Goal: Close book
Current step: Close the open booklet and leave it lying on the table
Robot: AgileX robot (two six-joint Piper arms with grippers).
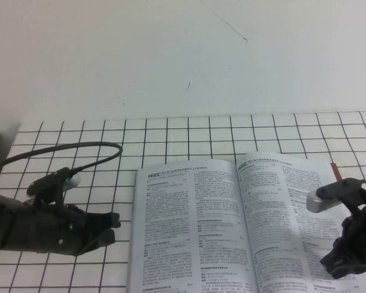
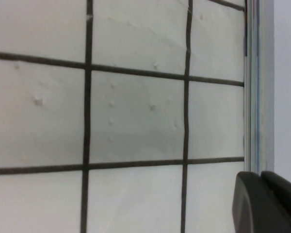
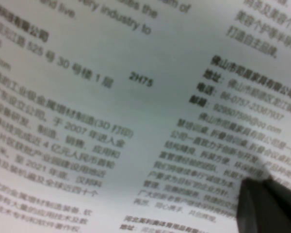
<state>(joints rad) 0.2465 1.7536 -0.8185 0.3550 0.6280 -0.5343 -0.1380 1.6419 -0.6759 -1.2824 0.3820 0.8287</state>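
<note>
Book [image 1: 232, 226] wide open, flat on gridded tabletop [image 1: 79, 140], centre-right. Nothing closed yet, whole flip left to do. Left claw [image 1: 114, 229] low, just beside left page edge. Right claw [image 1: 335, 261] over right page's outer edge. Claws apart or together? Honestly can't tell.
</note>
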